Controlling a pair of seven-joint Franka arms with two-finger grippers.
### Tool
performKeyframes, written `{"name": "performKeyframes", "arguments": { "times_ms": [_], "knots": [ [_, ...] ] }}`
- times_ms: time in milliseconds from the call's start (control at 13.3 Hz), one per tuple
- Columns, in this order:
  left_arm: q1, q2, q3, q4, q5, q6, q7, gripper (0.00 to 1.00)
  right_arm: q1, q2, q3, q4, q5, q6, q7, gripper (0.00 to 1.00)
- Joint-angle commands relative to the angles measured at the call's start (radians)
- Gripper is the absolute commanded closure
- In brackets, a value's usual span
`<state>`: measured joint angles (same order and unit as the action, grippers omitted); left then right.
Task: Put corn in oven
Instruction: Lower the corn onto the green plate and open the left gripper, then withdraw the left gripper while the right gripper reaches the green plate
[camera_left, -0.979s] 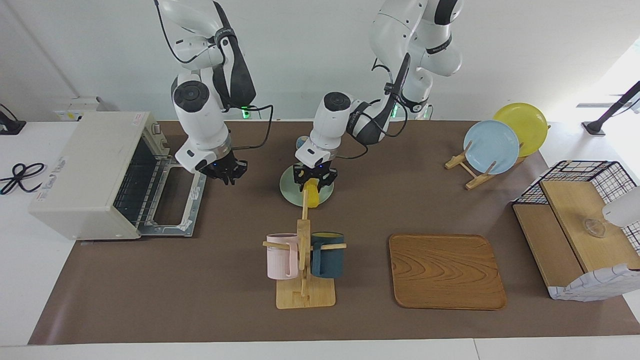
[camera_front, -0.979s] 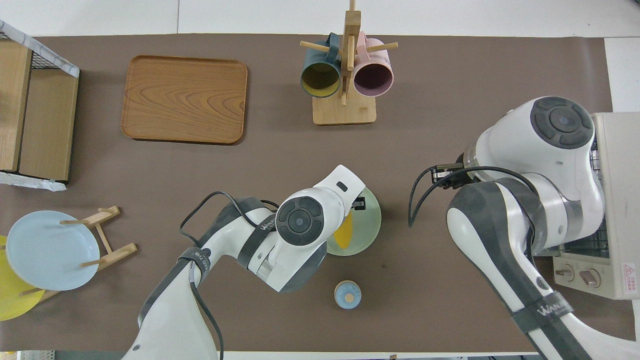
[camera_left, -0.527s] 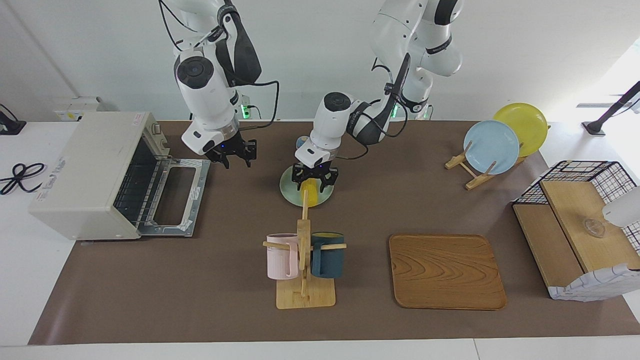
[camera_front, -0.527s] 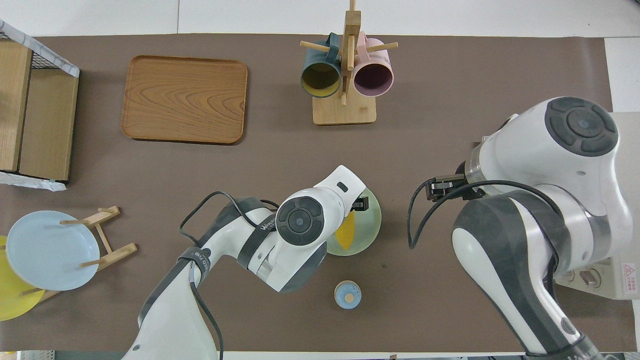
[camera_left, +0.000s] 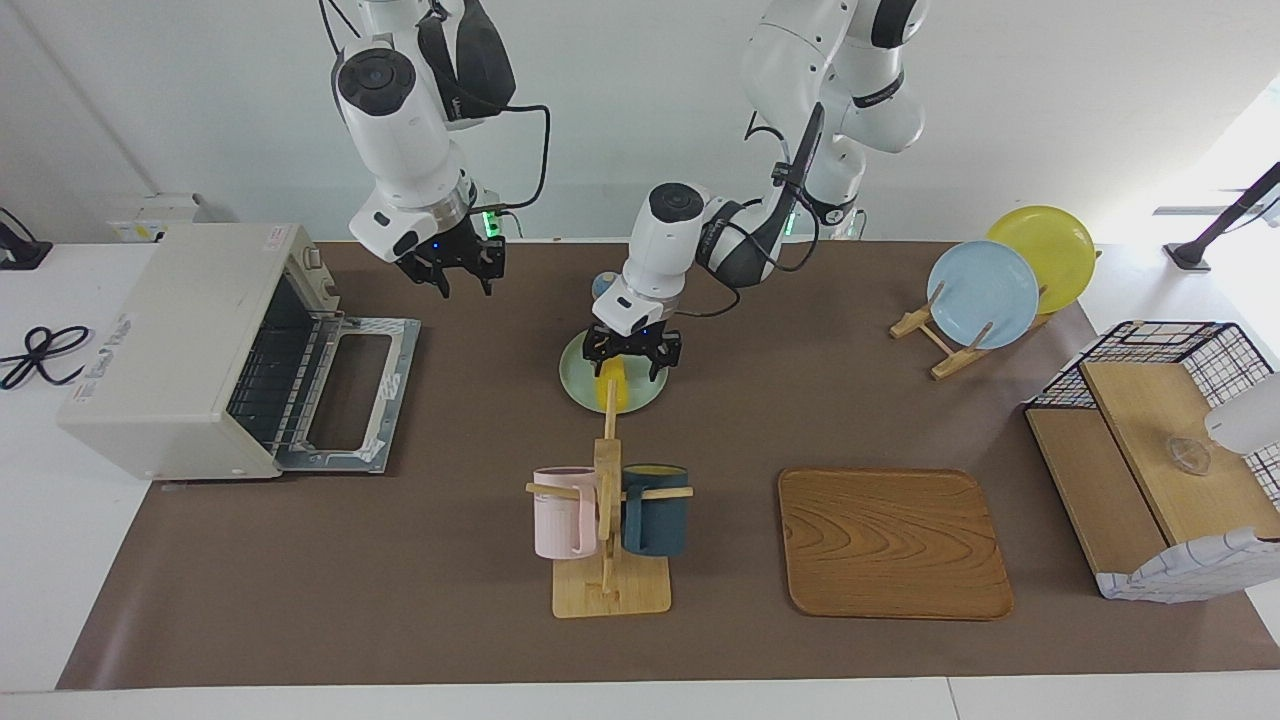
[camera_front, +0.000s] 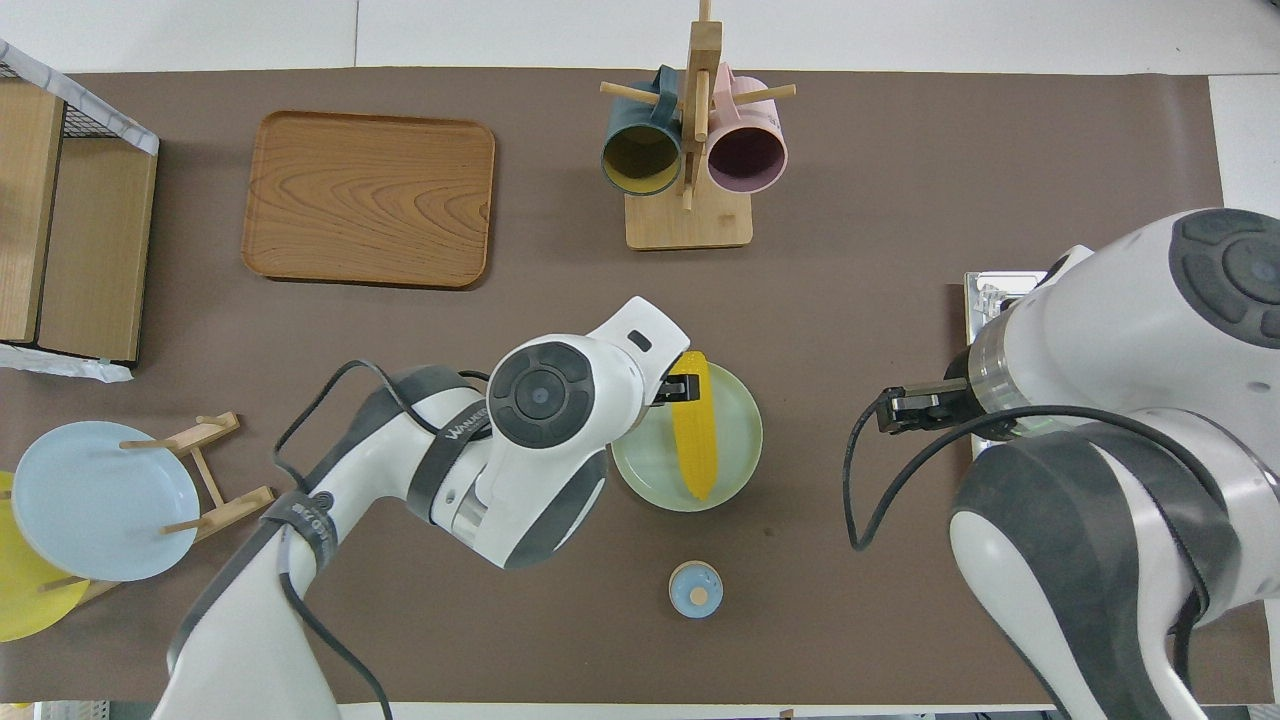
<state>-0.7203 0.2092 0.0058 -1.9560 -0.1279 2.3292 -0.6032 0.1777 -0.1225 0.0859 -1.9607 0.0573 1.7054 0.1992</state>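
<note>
The yellow corn (camera_left: 613, 386) lies on a pale green plate (camera_left: 578, 385) at mid-table; it also shows in the overhead view (camera_front: 694, 440) on the plate (camera_front: 738, 455). My left gripper (camera_left: 634, 354) is open, low over the end of the corn farther from the robots, its fingers astride it; the overhead view shows it (camera_front: 683, 386) beside the cob. The off-white oven (camera_left: 175, 340) stands at the right arm's end, its door (camera_left: 350, 400) folded down flat and the wire rack showing. My right gripper (camera_left: 450, 272) is open and empty, raised above the door's edge.
A wooden mug rack (camera_left: 608, 520) with a pink and a dark blue mug stands farther from the robots than the plate. A wooden tray (camera_left: 893, 540), a plate stand (camera_left: 985, 290) and a wire basket shelf (camera_left: 1150, 450) are toward the left arm's end. A small blue round object (camera_front: 695, 588) sits nearer the robots.
My right gripper rose from the opened oven door and drew back toward the robots. My left arm shifted, so the whole corn now shows from overhead; the corn stayed on the plate.
</note>
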Motion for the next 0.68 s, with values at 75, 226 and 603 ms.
{"name": "performKeyframes", "arguments": {
  "times_ms": [75, 226, 603],
  "knots": [
    [0.108, -0.126, -0.004, -0.005, -0.012, -0.154, 0.071, 0.00, 0.017, -0.003, 0.006, -0.006, 0.021, 0.010, -0.011, 0.23],
    [0.165, -0.155, -0.003, 0.038, -0.012, -0.232, 0.097, 0.00, 0.043, -0.003, 0.008, -0.006, 0.022, 0.020, 0.037, 0.14],
    [0.359, -0.169, 0.005, 0.202, -0.012, -0.450, 0.247, 0.00, 0.262, 0.098, 0.008, 0.022, 0.019, 0.180, 0.294, 0.29]
  ]
}}
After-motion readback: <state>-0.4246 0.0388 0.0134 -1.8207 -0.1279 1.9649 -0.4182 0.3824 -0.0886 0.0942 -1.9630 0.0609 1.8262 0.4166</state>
